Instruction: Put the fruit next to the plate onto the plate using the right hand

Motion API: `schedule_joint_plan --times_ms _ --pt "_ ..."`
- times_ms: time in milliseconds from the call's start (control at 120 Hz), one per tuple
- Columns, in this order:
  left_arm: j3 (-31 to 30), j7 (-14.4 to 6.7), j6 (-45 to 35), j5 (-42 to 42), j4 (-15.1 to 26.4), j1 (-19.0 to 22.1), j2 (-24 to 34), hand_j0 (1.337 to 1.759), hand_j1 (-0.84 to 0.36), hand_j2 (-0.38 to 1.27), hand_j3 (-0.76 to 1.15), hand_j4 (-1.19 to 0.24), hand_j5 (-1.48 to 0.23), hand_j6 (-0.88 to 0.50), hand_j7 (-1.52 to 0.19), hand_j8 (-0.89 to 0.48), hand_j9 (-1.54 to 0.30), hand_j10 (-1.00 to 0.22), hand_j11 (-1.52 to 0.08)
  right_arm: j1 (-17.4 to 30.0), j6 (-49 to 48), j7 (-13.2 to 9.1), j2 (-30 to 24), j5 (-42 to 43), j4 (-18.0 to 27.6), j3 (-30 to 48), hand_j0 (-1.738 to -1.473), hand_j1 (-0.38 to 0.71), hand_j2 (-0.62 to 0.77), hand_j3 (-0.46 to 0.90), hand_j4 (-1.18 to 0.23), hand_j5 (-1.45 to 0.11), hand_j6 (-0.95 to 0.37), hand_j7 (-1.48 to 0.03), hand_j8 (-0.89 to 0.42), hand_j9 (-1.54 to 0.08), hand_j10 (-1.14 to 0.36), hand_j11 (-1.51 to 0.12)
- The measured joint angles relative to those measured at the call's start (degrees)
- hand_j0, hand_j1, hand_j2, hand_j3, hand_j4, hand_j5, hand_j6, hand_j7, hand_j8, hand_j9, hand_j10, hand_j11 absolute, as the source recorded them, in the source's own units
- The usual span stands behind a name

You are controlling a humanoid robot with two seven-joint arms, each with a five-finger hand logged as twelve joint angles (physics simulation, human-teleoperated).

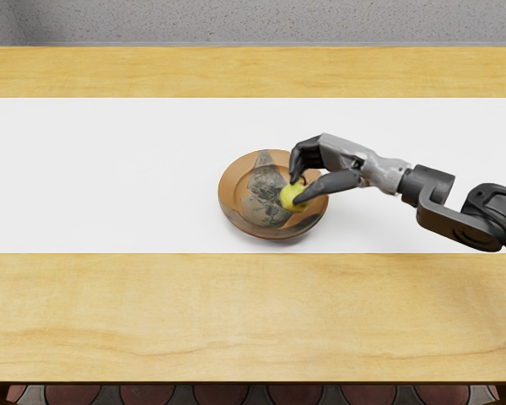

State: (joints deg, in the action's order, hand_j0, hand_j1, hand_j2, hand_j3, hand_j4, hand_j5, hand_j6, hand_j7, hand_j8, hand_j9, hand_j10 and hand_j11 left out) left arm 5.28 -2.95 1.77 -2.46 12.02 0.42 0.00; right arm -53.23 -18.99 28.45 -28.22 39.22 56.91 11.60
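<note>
A brown plate (240, 181) with a grey painted pattern sits on the white runner near the middle of the table. A small yellow-green fruit (290, 197) is over the plate's right half, close to the rim. My right hand (304, 182) comes in from the right edge and its dark fingers (325, 186) curl around the fruit, fingers above and the long thumb across its front. Whether the fruit rests on the plate or hangs just above it I cannot tell. The left arm does not show.
A white runner (110, 173) crosses the wooden table (236, 312) from left to right. The table's far wooden strip meets a grey wall at the top. The right forearm (455, 211) lies over the runner's right end.
</note>
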Motion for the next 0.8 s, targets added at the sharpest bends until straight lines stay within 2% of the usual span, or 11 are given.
schedule_joint_plan --times_ms 75,258,450,483,567,617,692,800 --pt "0.0 0.0 0.0 0.0 0.0 0.0 0.0 1.658 0.35 0.0 0.0 0.0 0.0 0.0 0.0 0.0 0.0 0.0 0.0 0.0 -0.1 0.0 0.0 0.0 0.1 0.1 -1.658 0.36 0.33 0.0 -0.73 -0.95 -0.73 -0.95 -0.64 -0.95 -0.55 -0.94" --pt "0.0 0.0 0.0 0.0 0.0 0.0 0.0 1.658 0.35 0.0 0.0 0.0 0.0 0.0 0.0 0.0 0.0 0.0 0.0 -0.1 -0.1 -0.9 -0.1 -0.2 0.1 0.7 -1.658 0.17 0.1 0.0 -0.49 -0.64 -0.49 -0.63 -0.45 -0.63 -0.41 -0.63" --pt "0.0 0.0 0.0 0.0 0.0 0.0 0.0 1.658 0.35 0.0 0.0 0.0 0.0 0.0 0.0 0.0 0.0 0.0 0.0 -0.2 -0.3 -1.4 -0.4 -0.6 0.1 0.9 -1.658 0.08 0.0 0.0 -0.38 -0.49 -0.38 -0.49 -0.37 -0.49 -0.35 -0.49" --pt "0.0 0.0 0.0 0.0 0.0 0.0 0.0 1.658 0.35 0.0 0.0 0.0 0.0 0.0 0.0 0.0 0.0 0.0 0.0 -0.3 -0.5 -3.0 -0.8 -1.9 0.1 1.0 -1.658 0.05 0.0 0.0 -0.35 -0.46 -0.35 -0.45 -0.34 -0.46 -0.33 -0.45" --pt "0.0 0.0 0.0 0.0 0.0 -0.1 0.0 1.658 0.35 0.0 0.0 0.0 0.0 0.0 0.0 0.0 0.0 0.0 0.0 -0.4 -3.0 -9.5 -2.4 -5.2 0.2 3.2 -1.658 -0.07 0.0 0.0 -0.25 -0.32 -0.25 -0.32 -0.24 -0.32 -0.23 -0.32" --pt "0.0 0.0 0.0 0.0 -0.1 -0.1 0.0 1.658 0.35 0.0 0.0 0.0 0.0 0.0 0.0 0.0 0.0 0.0 0.0 -0.4 -5.9 -12.1 -4.1 -6.4 0.2 4.7 -1.658 -0.12 0.0 0.0 -0.2 -0.26 -0.2 -0.26 -0.19 -0.26 -0.19 -0.26" --pt "0.0 0.0 -0.1 0.0 -0.1 0.3 0.0 1.658 0.35 0.0 0.0 0.0 0.0 0.0 0.0 0.0 0.0 0.0 0.0 -0.4 -10.4 -14.3 -7.5 -8.0 0.2 6.1 -1.658 -0.18 0.0 0.0 -0.15 -0.19 -0.15 -0.19 -0.14 -0.19 -0.14 -0.19" --pt "-0.2 -0.1 0.0 -0.1 0.0 1.4 0.0 1.658 0.35 0.0 0.0 0.0 0.0 0.0 0.0 0.0 0.0 0.0 0.0 -0.4 -14.0 -15.7 -12.5 -10.0 0.1 7.0 -1.658 -0.24 0.0 0.0 -0.1 -0.12 -0.1 -0.12 -0.09 -0.12 -0.09 -0.12"
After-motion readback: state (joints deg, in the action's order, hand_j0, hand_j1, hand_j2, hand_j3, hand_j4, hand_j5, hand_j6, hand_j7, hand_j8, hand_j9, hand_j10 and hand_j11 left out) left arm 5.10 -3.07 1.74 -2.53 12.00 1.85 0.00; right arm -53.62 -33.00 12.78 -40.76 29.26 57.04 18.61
